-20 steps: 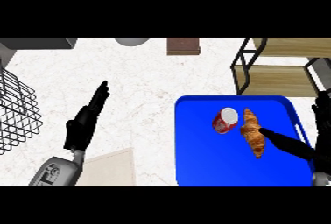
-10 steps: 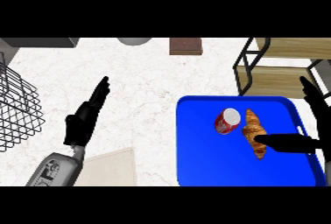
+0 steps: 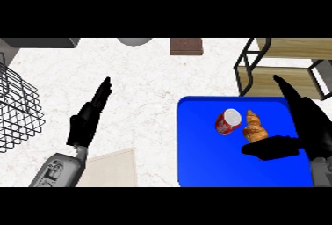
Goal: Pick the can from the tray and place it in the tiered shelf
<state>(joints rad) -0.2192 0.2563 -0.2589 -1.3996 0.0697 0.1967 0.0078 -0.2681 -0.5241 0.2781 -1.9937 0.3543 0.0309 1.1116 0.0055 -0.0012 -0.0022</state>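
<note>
The can [image 3: 228, 121] stands upright on the tray [image 3: 201, 162], close beside the croissant [image 3: 255, 128] on its right. The right hand [image 3: 304, 127] is released — fingers straight, thumb stretched over the lower part of the croissant, holding nothing. To grasp well, it should come to the can from above and close on the can only — not push the croissant. The left hand [image 3: 88, 118] rests released at the left. The shelf [image 3: 285, 66] stands just behind the tray.

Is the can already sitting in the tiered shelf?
No, the can stands on the blue tray beside the croissant, and the tiered shelf shows nothing on its boards.
</note>
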